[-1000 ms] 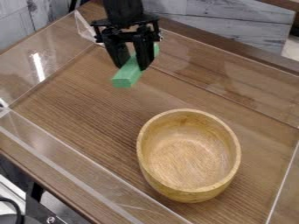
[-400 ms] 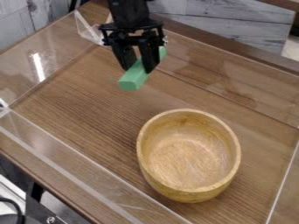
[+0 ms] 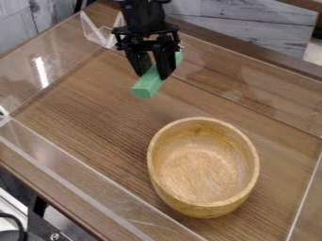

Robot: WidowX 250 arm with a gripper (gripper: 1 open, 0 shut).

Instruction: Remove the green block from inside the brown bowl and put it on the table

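My gripper (image 3: pixel 150 73) hangs over the far middle of the table (image 3: pixel 88 118), shut on the middle of the green block (image 3: pixel 150 85). The block sticks out on both sides of the black fingers (image 3: pixel 135 62), just above the wood surface. The brown bowl (image 3: pixel 202 166) sits to the front right with nothing in it, well apart from the gripper.
Clear acrylic walls (image 3: pixel 51 56) border the tabletop on the left, back and front. A grey-white panelled wall lies behind the table. The table's front-left corner (image 3: pixel 19 202) drops off to dark equipment below.
The gripper with the green block has drifted slightly to the right and a little lower. The bowl has stayed where it was.
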